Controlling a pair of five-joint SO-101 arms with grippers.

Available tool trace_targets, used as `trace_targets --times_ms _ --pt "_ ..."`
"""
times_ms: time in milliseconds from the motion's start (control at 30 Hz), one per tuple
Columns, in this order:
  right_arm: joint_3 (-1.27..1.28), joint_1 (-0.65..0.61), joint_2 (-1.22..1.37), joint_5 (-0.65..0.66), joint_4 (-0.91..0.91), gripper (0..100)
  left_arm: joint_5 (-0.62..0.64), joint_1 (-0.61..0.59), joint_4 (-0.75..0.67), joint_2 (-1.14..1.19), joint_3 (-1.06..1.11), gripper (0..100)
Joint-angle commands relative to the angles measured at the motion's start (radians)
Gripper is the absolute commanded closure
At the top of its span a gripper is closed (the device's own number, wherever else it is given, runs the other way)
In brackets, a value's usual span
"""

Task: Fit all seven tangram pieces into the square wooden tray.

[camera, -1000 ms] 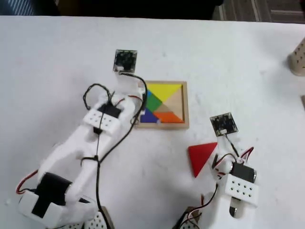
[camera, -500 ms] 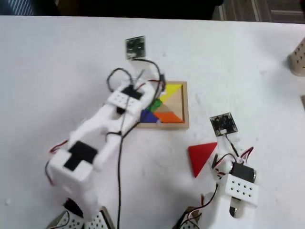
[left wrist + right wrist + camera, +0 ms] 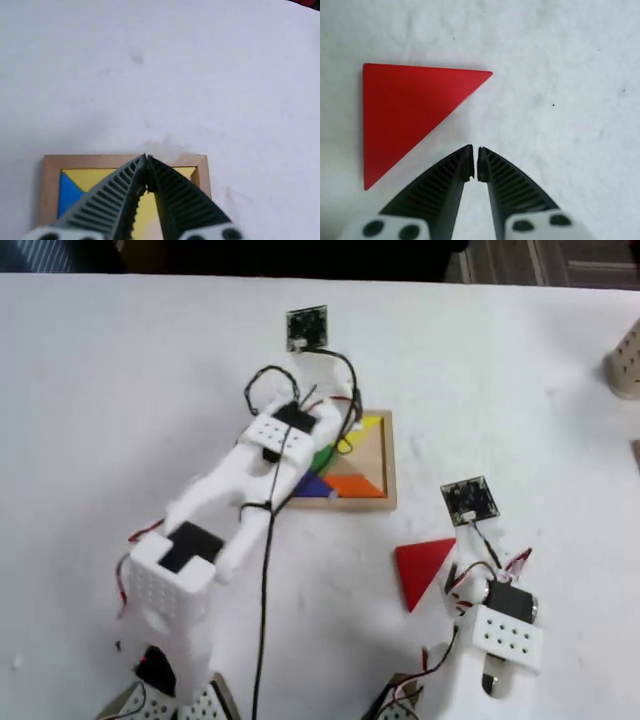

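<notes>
Tabletop (image 3: 520,370): stretching white to a dark floor strip (image 3: 300,255); hovering over wooden tray (image 3: 50,172) with left gripper (image 3: 146,159) closed, empty; hanging beside red triangle (image 3: 400,110) with right gripper (image 3: 474,150) closed, empty.

You are looking at a square tray of pale, matt wood (image 3: 49,175) holding smooth coloured pieces (image 3: 87,176); the red triangular piece (image 3: 395,110) is showing a smooth, faintly satin face on a matt, faintly grainy white tabletop (image 3: 570,60); the right gripper (image 3: 474,156) is showing ribbed black plastic fingers (image 3: 442,187).
</notes>
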Motion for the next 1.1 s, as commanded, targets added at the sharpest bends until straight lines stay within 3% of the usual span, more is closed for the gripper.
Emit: trace_targets --times_ms 0,233,433,733,867,1067 --pt "-0.012 0.013 -0.012 0.003 0.019 98.1 0.006 -0.041 0.098 -0.008 -0.107 98" --pt "-0.052 0.101 -0.004 -0.092 -0.005 98.1 -0.009 -0.044 0.219 -0.013 -0.118 98" --pt "-0.071 0.102 -0.001 -0.133 -0.042 98.1 -0.189 -0.036 0.4 -0.134 -0.104 98" --pt "-0.207 0.071 -0.001 -0.16 0.085 98.1 -0.265 -0.038 0.413 -0.619 0.293 98" --pt "-0.284 -0.016 -0.001 -0.201 0.124 98.1 -0.265 -0.128 0.413 -0.851 0.523 98" --pt "-0.371 -0.18 0.079 -0.345 0.077 98.1 -0.265 -0.43 0.404 -1.106 0.829 98"
